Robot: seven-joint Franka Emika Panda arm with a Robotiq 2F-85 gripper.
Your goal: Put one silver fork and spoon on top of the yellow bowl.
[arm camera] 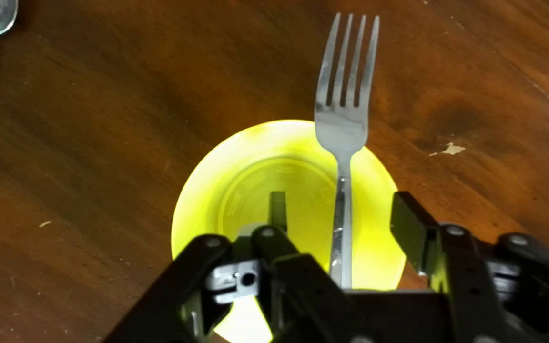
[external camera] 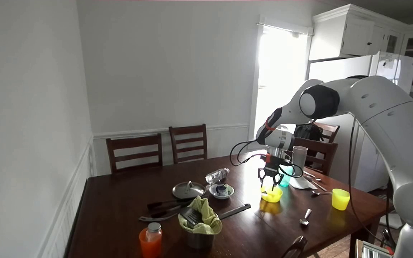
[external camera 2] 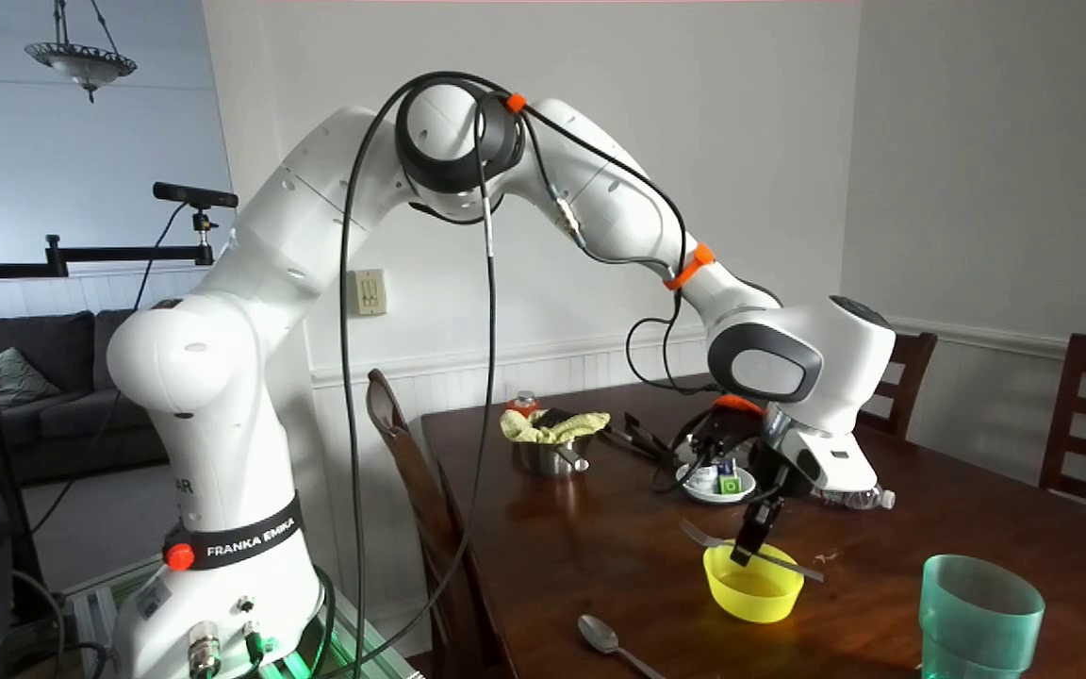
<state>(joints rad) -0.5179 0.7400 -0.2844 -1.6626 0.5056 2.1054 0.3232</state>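
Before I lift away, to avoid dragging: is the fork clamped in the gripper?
No, the wrist view shows gaps between the fork and both fingers.

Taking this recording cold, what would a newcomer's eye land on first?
Probably the big white robot arm, arching across an exterior view. Next, the bright yellow bowl on the dark table, with a fork across its top, tines jutting past the rim. In the wrist view, the open claw straddles the fork's handle.
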